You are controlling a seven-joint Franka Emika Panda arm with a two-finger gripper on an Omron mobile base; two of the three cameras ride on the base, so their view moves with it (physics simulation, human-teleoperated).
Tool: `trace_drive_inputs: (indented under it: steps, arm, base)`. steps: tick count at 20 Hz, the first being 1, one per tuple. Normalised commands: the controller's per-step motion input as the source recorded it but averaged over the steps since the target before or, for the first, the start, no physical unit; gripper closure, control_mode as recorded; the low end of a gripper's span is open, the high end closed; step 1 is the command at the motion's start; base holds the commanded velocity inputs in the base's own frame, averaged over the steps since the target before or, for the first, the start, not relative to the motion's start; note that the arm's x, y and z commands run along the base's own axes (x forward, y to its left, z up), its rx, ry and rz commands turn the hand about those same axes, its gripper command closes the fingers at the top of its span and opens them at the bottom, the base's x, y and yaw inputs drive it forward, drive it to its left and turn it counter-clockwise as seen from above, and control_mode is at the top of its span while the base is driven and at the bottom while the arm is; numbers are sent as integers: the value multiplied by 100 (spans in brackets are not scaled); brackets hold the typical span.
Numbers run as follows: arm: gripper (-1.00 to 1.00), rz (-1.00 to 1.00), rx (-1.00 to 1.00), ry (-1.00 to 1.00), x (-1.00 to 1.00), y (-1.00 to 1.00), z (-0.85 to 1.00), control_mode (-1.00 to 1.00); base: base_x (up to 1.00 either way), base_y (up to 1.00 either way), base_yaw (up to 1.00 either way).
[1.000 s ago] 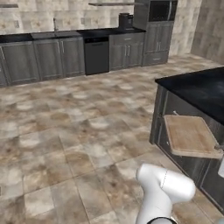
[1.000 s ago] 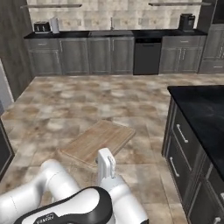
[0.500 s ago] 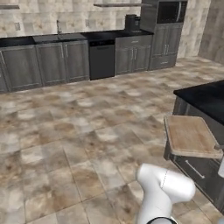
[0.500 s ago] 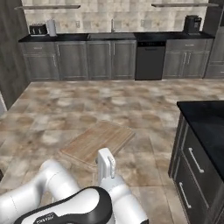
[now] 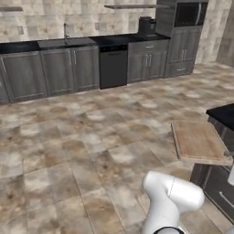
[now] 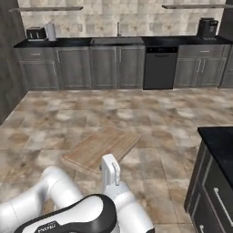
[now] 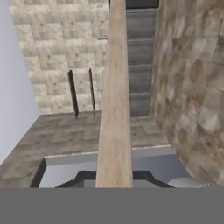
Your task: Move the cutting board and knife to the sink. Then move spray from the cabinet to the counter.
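The light-brown wooden cutting board point(image 6: 102, 146) hangs level above the tiled floor, my gripper point(image 6: 104, 167) shut on its near edge. From the left base view the cutting board point(image 5: 198, 139) sits at the right, just before the black island counter point(image 5: 223, 115). In the hand view the cutting board point(image 7: 116, 96) runs edge-on up the middle, clamped between the dark fingertips of my gripper point(image 7: 116, 178). The sink point(image 6: 117, 41) with its curved faucet lies in the far counter run, also seen as the sink point(image 5: 66, 42). Knife and spray are out of view.
Grey lower cabinets and a black dishwasher point(image 6: 159, 68) line the far wall. A toaster point(image 6: 36, 32) and a coffee machine point(image 6: 207, 27) stand on that worktop. The island counter point(image 6: 219, 142) is close on the right. Wide tiled floor lies between me and the sink.
The whole picture has shifted: the base has moved, so the island slides off to the right and the far counter run looks nearer. The cutting board stays in my shut gripper.
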Motion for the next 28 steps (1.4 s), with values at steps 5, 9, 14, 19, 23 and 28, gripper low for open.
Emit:
trace_drive_inputs:
  steps: [5,9,14,19,23,28]
  arm:
    - [100,0,0,0,0,0,0,100]
    - [100,0,0,0,0,0,0,100]
    - [100,0,0,0,0,0,0,100]
    - [100,0,0,0,0,0,0,100]
    - [100,0,0,0,0,0,0,100]
    - [100,0,0,0,0,0,0,100]
  base:
    - [86,0,3]
    - [83,0,3]
    - [82,0,3]
    - [82,0,3]
    - [83,0,4]
    - [83,0,5]
